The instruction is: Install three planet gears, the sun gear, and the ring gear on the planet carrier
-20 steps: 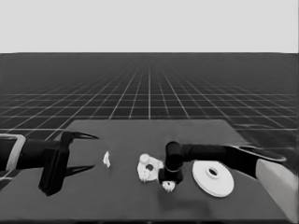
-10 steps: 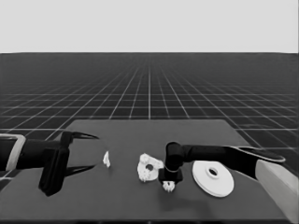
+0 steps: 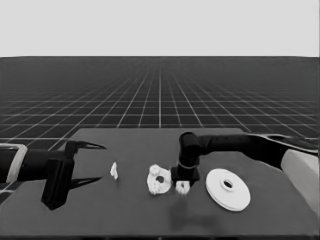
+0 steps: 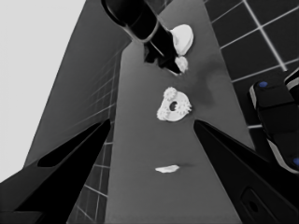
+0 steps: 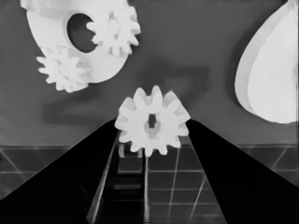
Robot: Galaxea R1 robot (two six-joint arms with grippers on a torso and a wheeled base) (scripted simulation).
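Three planet gears (image 5: 112,29) already sit on the smaller round part (image 3: 159,180), spaced around its dark centre hole; this part lies near the middle of the table (image 3: 130,210). The sun gear (image 5: 152,120) is clamped between the fingers of the right hand (image 3: 182,186), just beside the smaller round part and between it and the larger round part (image 3: 228,189). The right arm reaches in over the table and bends straight down to that hand. The larger round part lies flat toward the table's right end, apart from the hand. A thin white piece (image 3: 114,170) lies alone, left of the smaller round part. The left hand (image 3: 92,162) waits over the table's left end, fingers spread wide apart, gripping nothing.
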